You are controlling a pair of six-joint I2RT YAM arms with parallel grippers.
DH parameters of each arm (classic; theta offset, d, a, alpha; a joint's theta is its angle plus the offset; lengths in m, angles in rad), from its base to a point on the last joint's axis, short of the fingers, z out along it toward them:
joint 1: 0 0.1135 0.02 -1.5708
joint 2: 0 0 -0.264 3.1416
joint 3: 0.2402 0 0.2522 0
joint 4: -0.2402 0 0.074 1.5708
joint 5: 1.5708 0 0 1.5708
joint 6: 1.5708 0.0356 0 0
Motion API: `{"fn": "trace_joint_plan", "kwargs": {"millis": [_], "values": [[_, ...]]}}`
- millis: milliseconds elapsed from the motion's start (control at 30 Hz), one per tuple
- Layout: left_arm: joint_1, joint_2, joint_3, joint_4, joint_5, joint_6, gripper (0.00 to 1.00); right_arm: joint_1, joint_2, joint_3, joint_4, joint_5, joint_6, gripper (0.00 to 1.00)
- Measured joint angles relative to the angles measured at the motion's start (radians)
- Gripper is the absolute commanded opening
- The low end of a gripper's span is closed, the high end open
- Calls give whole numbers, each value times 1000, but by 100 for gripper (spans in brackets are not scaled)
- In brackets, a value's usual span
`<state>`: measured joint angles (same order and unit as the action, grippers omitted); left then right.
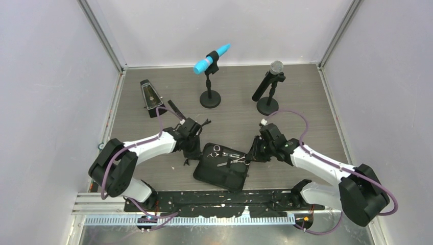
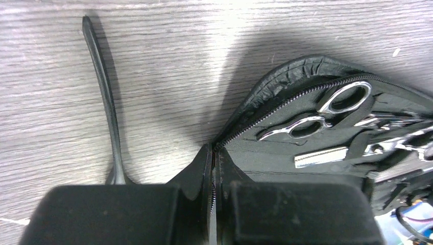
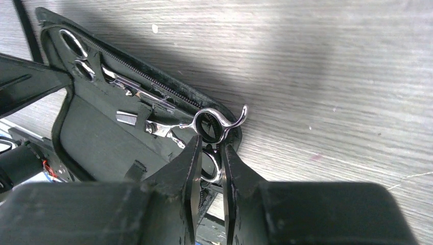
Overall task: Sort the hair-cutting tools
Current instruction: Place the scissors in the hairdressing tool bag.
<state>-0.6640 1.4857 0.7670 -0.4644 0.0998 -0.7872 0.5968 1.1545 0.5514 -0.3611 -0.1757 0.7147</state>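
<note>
At the left of the table, near the metronome, lies a long black strip that I take for the comb, well apart from the case. The left gripper is clenched on the zip edge of the case and holds its flap. Inside the case the first scissors sit in place. The second scissors lie near the right edge. The right gripper has its fingers narrow on both sides of the lower ring and seems to pinch it. I judge that the scissors are nearly sorted, while the comb and the clips are still to do. The thin black piece beside the left gripper may be a clip, but I cannot tell. The other clip I cannot find.
</note>
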Motion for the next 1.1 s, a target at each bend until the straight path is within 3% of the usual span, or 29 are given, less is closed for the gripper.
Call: {"fn": "trace_joint_plan", "kwargs": {"millis": [167,400,633,1100], "values": [[5,-43,-77,106,35,-100,0,4,-51,-129,87,21,82,5],[18,-84,-142,185,50,-189,0,20,-61,-151,128,20,95,28],[16,-85,-156,233,58,-222,0,104,-3,-76,13,29,39,40],[29,-154,-212,253,25,-239,0,166,216,107,-88,47,4,43]]}}
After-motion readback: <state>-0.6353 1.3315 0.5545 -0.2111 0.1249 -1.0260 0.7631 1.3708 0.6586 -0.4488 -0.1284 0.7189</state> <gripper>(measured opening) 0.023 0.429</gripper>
